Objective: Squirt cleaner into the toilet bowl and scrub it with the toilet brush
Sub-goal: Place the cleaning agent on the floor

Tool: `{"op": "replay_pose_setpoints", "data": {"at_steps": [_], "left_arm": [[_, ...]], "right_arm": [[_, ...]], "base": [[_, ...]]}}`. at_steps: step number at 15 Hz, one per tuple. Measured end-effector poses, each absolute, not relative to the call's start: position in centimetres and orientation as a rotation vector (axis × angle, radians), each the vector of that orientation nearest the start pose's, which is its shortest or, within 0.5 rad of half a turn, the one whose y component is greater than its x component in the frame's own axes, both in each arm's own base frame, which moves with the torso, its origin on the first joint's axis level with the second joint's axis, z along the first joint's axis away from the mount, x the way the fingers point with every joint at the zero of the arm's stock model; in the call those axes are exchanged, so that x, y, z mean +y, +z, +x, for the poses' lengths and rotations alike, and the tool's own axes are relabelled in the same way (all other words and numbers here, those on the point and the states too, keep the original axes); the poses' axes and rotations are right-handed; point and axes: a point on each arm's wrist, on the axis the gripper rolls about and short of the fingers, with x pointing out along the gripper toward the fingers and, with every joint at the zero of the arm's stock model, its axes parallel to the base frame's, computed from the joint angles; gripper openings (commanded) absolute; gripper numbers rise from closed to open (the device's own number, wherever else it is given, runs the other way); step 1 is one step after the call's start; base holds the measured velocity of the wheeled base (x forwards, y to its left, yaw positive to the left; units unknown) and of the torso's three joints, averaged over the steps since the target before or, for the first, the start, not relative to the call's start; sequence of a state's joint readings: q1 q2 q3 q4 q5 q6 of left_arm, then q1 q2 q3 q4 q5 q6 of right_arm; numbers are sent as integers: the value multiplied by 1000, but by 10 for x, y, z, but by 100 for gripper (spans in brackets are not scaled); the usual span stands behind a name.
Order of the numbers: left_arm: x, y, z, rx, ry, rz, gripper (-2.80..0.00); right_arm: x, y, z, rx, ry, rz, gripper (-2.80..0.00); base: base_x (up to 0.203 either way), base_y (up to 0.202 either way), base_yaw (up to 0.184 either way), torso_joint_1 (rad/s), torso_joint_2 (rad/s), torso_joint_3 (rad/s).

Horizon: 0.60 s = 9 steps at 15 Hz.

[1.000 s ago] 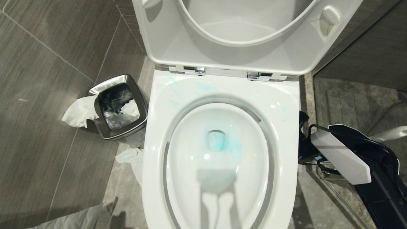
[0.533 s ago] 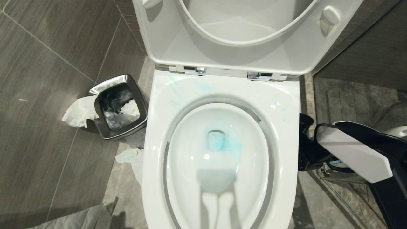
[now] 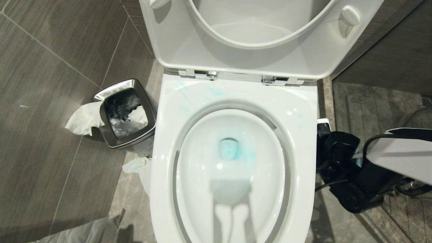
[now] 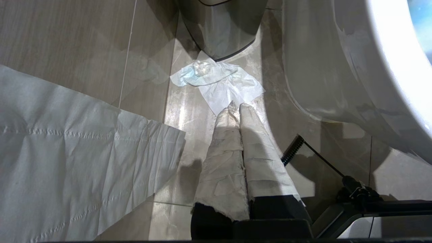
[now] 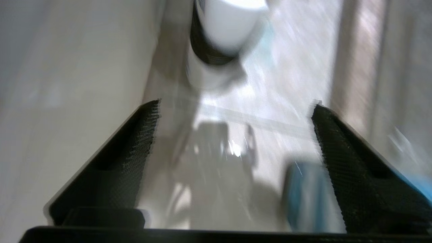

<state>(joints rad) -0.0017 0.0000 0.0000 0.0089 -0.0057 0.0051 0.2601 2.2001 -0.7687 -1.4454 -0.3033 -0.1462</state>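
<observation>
The white toilet bowl (image 3: 305,111) fills the middle of the head view, its seat and lid up, with blue cleaner pooled at the drain (image 3: 230,150) and smeared on the back rim. My right arm (image 3: 398,158) reaches low beside the bowl's right side. In the right wrist view the right gripper (image 5: 236,104) is open and empty over the floor, with a blurred blue-striped object (image 5: 302,199) by one finger and a white cylinder with a dark band (image 5: 226,30) farther off. No toilet brush can be made out. My left gripper (image 4: 236,106) is shut, its taped fingers over the floor left of the bowl.
A square steel bin (image 3: 101,126) stands left of the toilet with tissue (image 3: 84,118) hanging out. More tissue (image 4: 219,81) lies on the floor, and a large paper sheet (image 4: 67,152) hangs by the wall. A darker floor area (image 3: 378,104) lies right of the toilet.
My right arm has moved a short way beside the bowl. Its white forearm cover has shifted toward the right edge. The white handle seen earlier at the far right no longer shows.
</observation>
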Motion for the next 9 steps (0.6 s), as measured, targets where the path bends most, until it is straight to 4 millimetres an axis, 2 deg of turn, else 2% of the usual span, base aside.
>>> {"op": "replay_pose_setpoints", "data": {"at_steps": [4, 6, 9], "left_arm": [[0, 74, -23, 11, -8, 5, -280], [0, 75, -23, 8, -8, 5, -280], [0, 75, -23, 9, -7, 5, -280]], "right_arm": [[88, 114, 307, -20, -56, -139, -280], [84, 129, 288, -38, -68, -134, -280], [76, 146, 269, -17, -82, -140, -280]], "base": [[0, 0, 0, 0, 0, 0], [0, 0, 0, 0, 0, 0], [0, 0, 0, 0, 0, 0]]}}
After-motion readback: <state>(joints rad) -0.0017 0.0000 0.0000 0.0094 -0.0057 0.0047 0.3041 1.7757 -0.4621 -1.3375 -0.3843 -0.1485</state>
